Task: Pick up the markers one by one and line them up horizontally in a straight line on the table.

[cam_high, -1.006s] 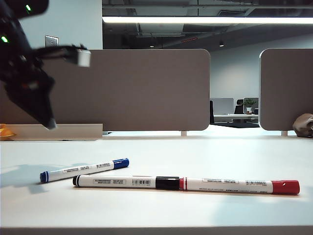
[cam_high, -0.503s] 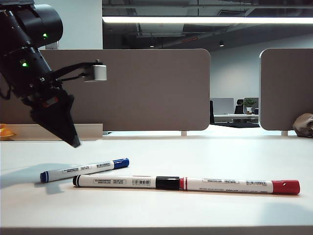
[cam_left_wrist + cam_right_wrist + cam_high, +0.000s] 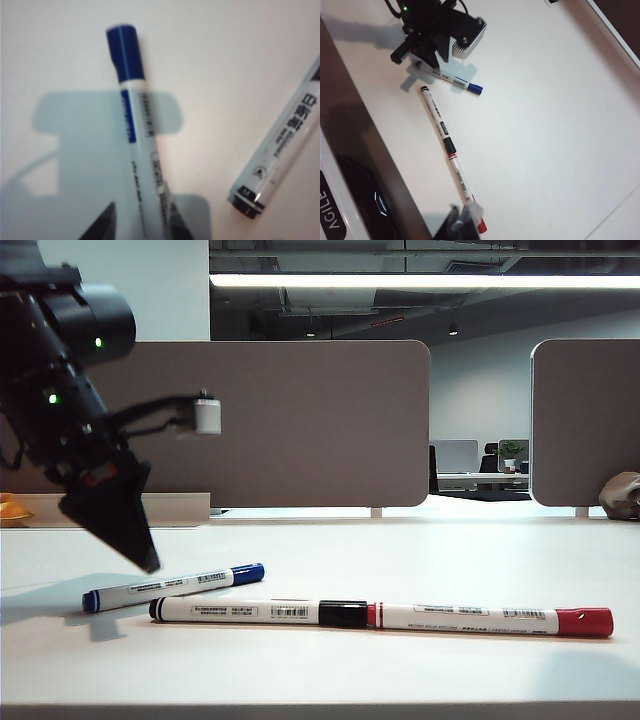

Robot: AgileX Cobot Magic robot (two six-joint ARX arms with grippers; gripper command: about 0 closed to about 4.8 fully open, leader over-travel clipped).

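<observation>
Left tool [image 3: 137, 225] hangs over the blue marker [image 3: 172, 586] at nine o'clock on the counter [image 3: 420, 550], jaws apart. Right tool [image 3: 462, 220] is clamped empty high above the counter.

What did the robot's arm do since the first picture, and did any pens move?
The left claw swung in from the left and sank toward the blue marker, fingers astride it, not gripping. The black marker, red marker and right claw stayed put.
</observation>
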